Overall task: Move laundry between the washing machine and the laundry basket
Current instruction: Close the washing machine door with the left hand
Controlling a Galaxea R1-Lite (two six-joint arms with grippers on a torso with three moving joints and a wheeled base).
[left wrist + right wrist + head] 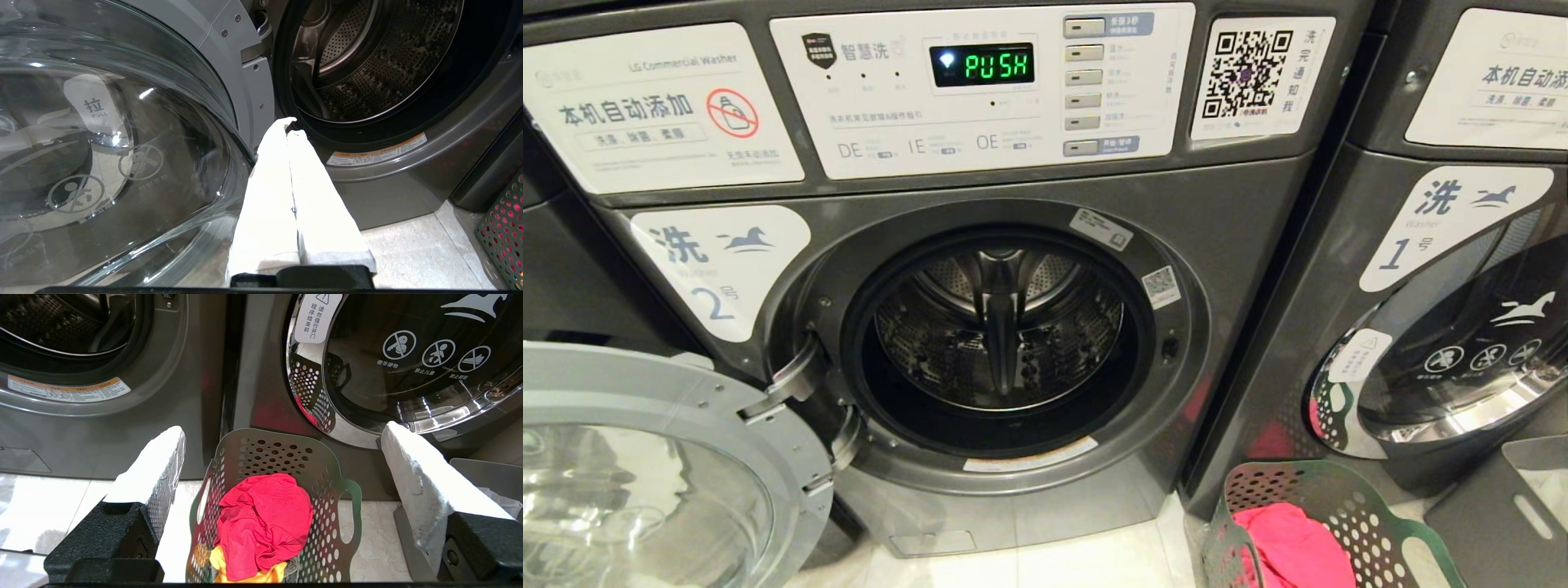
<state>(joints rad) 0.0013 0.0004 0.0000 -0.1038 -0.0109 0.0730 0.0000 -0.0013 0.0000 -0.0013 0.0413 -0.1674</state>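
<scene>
White-padded right claw (pixel 282 457) spread wide, empty, above laundry basket (pixel 327 473); left claw (pixel 291 126) clenched, empty.

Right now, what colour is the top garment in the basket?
Red garment, clearest in right wrist view.

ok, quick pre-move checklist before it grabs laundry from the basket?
1. Round glass washer door swung open: ok.
2. Perforated steel drum free of laundry: ok, none visible.
3. Green perforated plastic laundry basket on the floor beside the open washer: ok.
4. Crumpled red garment on top in the basket, with a yellow garment under it: ok.
5. Right gripper open above the basket, nothing held: ok.
6. Left gripper shut, empty, near the door hinge: ok.
</scene>
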